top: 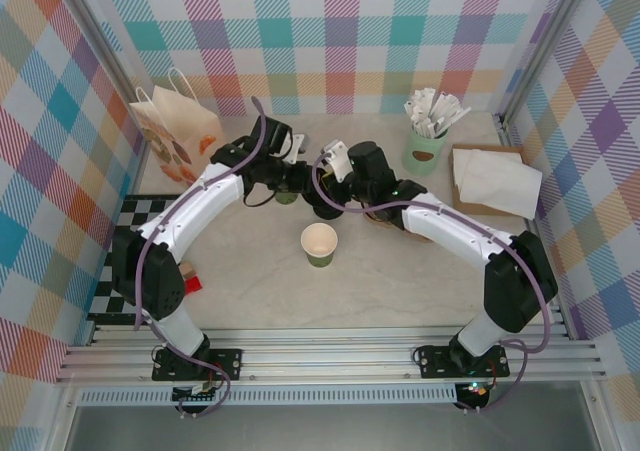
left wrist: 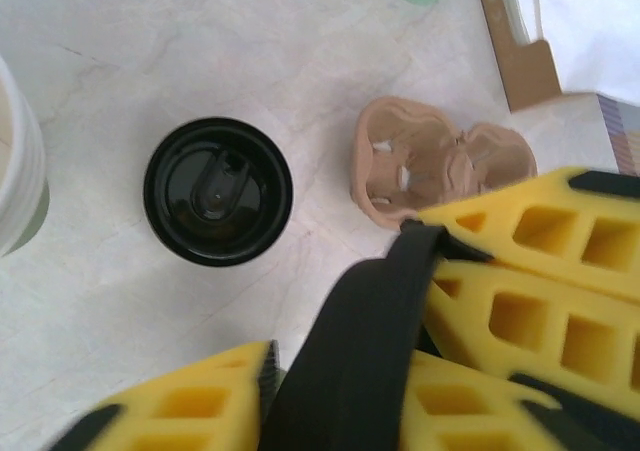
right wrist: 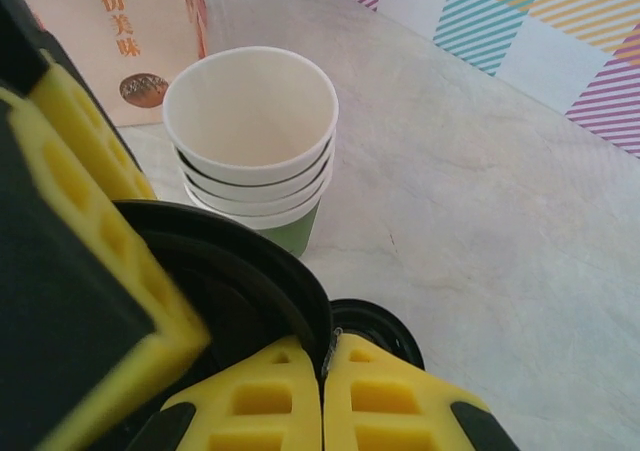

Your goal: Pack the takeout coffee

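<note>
Plaid walls enclose a pale marbled bench (top: 400, 291). Mid-bench, the right jaws clench a round black plastic lid (right wrist: 240, 291); the left jaws straddle it, grip unclear, over a small olive-green paper cup (top: 287, 198). A second black lid (left wrist: 218, 191) lies nearby.

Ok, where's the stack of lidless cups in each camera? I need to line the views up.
Top external: just left of centre, only a green sliver of the cup stack showing.
Left wrist: cup stack cut off at the left edge, pale ribbed rims.
Right wrist: cup stack upper middle, paper bag behind it to the left.
Shared landmark: the flat black lid right beside it.
</note>
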Motion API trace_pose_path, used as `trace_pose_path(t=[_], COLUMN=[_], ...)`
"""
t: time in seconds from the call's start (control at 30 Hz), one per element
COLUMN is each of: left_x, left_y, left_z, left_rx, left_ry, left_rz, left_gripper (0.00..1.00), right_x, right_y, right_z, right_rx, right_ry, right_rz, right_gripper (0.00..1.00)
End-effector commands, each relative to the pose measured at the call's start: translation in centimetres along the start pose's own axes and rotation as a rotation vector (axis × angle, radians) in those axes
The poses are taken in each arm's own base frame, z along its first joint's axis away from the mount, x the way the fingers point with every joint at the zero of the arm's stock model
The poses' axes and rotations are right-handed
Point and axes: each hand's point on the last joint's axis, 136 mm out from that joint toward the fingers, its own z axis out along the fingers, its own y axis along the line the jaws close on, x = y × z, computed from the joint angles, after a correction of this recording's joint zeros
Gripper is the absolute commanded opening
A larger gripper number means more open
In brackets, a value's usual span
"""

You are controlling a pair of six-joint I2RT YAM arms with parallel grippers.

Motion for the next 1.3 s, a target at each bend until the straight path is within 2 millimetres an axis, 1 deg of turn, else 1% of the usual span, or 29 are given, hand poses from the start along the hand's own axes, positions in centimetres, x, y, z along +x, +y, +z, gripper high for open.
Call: trace_pose_path(t=[0.0,0.03,0.07,0.17,0.2,0.3,0.4,0.53,0.63,0.73,0.8,0.87,0.9,0.93,1.0,1.1,1.17,1.23,1.27], left_x=[-1.1,-1.1,-1.0,-1.3,-1.4,-1.8,-1.9,-2.1,-2.3,-2.4,-2.3,-2.3,-2.4,-2.4,-2.4,-2.4,-2.4,-2.5,-2.4], left_y=[-0.8,-0.9,-0.9,-1.3,-1.6,-2.5,-2.8,-3.3,-3.8,-3.8,-4.0,-4.1,-4.2,-4.3,-4.5,-4.6,-4.6,-4.7,-4.8], left_z=[-0.7,-0.9,-1.1,-2.2,-2.7,-4.0,-4.7,-5.0,-5.3,-5.5,-5.7,-5.9,-6.0,-6.1,-6.2,-6.2,-6.2,-6.3,-6.3], left_rx=[0.046,0.048,0.048,0.073,0.087,0.122,0.134,0.151,0.175,0.174,0.181,0.189,0.194,0.196,0.21,0.22,0.223,0.231,0.232], left_ry=[-0.036,-0.044,-0.055,-0.093,-0.108,-0.151,-0.169,-0.193,-0.204,-0.217,-0.218,-0.225,-0.23,-0.233,-0.24,-0.244,-0.247,-0.254,-0.254], left_rz=[0.006,0.001,-0.007,-0.035,-0.037,-0.033,-0.023,0.007,0.025,0.033,0.039,0.041,0.043,0.044,0.045,0.04,0.039,0.038,0.037], left_gripper=[0.07,0.0,0.0,0.0,0.0,0.0,0.0,0.0,0.0,0.0,0.02,0.03,0.03,0.03,0.03,0.03,0.03,0.04,0.04], right_x=[-2.5,-2.7,-2.9,-3.5,-3.7,-3.2,-3.2,-3.3,-3.6,-3.9,-4.0,-4.3,-4.4,-4.6,-4.5,-4.1,-3.7,-3.5,-3.5], right_y=[0.6,0.5,0.3,-0.3,-0.4,-0.2,0.2,1.3,1.7,2.0,2.0,2.0,2.0,2.0,2.0,2.3,2.4,2.5,2.6], right_z=[-1.6,-2.0,-2.5,-4.6,-5.3,-6.8,-7.9,-8.2,-7.9,-7.3,-6.7,-6.4,-6.3,-6.3,-6.2,-5.8,-5.6,-5.5,-5.5], right_rx=[-0.043,-0.055,-0.068,-0.156,-0.199,-0.252,-0.273,-0.34,-0.375,-0.41,-0.425,-0.433,-0.439,-0.444,-0.445,-0.458,-0.462,-0.469,-0.473], right_ry=[-0.051,-0.053,-0.059,-0.076,-0.081,-0.06,-0.002,0.044,0.054,0.045,0.036,0.019,0.005,-0.003,0.003,0.025,0.037,0.038,0.031], right_rz=[0.027,0.054,0.112,0.288,0.354,0.447,0.511,0.618,0.684,0.762,0.791,0.799,0.795,0.791,0.786,0.787,0.791,0.79,0.786], right_gripper=[0.08,0.13,0.2,0.5,0.58,0.69,0.76,0.77,0.76,0.73,0.67,0.55,0.51,0.5,0.51,0.55,0.56,0.49,0.42])
